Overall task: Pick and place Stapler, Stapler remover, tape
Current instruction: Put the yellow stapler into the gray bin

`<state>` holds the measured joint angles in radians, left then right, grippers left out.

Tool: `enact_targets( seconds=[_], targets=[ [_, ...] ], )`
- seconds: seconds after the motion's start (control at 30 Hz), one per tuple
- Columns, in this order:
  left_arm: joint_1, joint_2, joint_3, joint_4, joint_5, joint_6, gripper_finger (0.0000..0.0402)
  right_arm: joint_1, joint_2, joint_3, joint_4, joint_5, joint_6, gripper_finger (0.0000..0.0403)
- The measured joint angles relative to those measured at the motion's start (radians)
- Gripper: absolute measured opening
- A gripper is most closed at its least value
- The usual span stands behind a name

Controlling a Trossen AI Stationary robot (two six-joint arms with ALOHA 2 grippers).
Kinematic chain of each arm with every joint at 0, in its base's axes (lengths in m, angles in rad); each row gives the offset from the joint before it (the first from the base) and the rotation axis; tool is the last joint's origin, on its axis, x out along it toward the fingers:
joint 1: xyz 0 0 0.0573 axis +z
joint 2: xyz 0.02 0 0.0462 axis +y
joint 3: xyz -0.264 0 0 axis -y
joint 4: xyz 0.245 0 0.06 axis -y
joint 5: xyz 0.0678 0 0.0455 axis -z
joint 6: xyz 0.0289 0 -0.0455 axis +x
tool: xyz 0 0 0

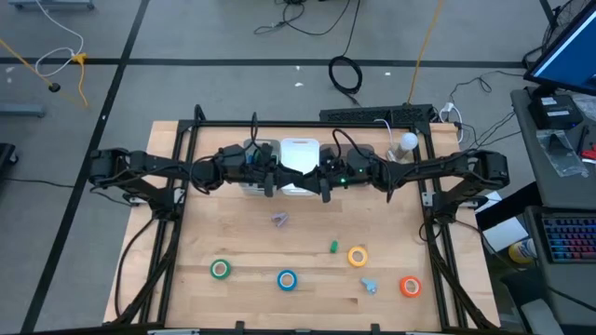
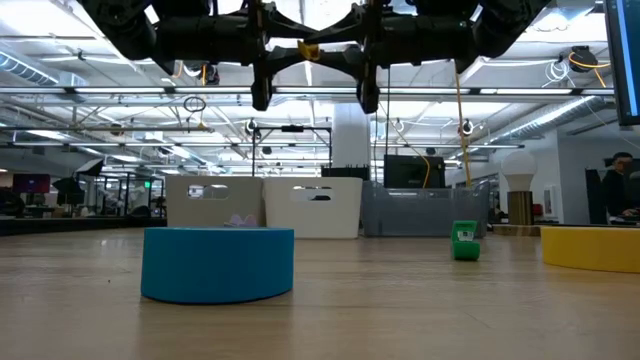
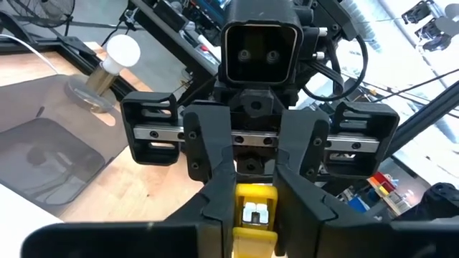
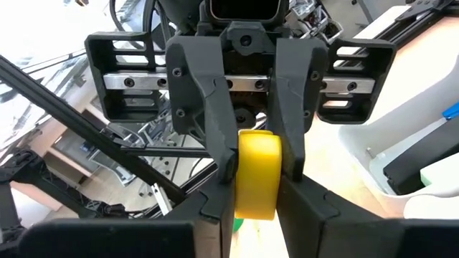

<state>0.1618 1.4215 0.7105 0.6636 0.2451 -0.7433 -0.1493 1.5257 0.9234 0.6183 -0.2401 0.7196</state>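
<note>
A yellow stapler [image 2: 312,48] hangs high over the middle of the table, in front of the white bin [image 1: 300,154], held from both sides. My left gripper [image 1: 272,181] comes from the table's left and my right gripper [image 1: 326,186] from its right; both are shut on it. The tape lies flat along the near part of the table: a green roll [image 1: 220,269], a blue roll [image 1: 287,279], a yellow roll [image 1: 358,256] and an orange roll [image 1: 410,286]. Which of the small loose items is the stapler remover I cannot tell. My left gripper pinches the stapler's end [image 4: 247,168] where the metal staple channel shows between its two fingers, one on each side. The fingers reach in level from the table's left. The stapler is lifted clear of the table. My right gripper pinches the stapler's other end [image 3: 244,197], smooth and yellow, between its two fingers. They reach in level from the table's right, facing my left gripper. The stapler bridges the two grippers, clear of everything below.
Small loose items lie on the wood: a purplish one [image 1: 279,220], a green one [image 1: 333,247] and a pale blue one [image 1: 370,285]. A grey bin [image 2: 213,200] stands beside the white one, and a bulb-topped lamp [image 1: 408,141] stands at the far right. A black frame rims the table.
</note>
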Motion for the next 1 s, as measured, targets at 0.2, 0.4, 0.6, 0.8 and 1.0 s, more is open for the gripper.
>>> enact_targets(
  seconds=[0.2, 0.4, 0.6, 0.8, 1.0],
  targets=[
    [0.009, 0.001, 0.000, 0.000, 0.005, 0.005, 0.0089, -0.002, 0.000, 0.000, -0.004, -0.074, 0.002, 0.0104],
    [0.020, 0.002, 0.000, -0.001, 0.010, 0.009, 0.0090, -0.002, 0.000, 0.002, -0.020, -0.114, -0.001, 0.0130],
    [0.033, 0.002, -0.002, 0.031, 0.020, 0.013, 0.0091, -0.002, -0.001, 0.003, -0.026, -0.123, 0.000, 0.0151],
    [0.033, 0.002, -0.002, 0.035, 0.021, 0.014, 0.0092, -0.003, -0.001, 0.003, -0.028, -0.128, 0.001, 0.0167],
    [0.034, 0.002, -0.002, 0.039, 0.018, 0.015, 0.0092, -0.003, -0.002, 0.003, -0.032, -0.128, 0.001, 0.0179]
  ],
)
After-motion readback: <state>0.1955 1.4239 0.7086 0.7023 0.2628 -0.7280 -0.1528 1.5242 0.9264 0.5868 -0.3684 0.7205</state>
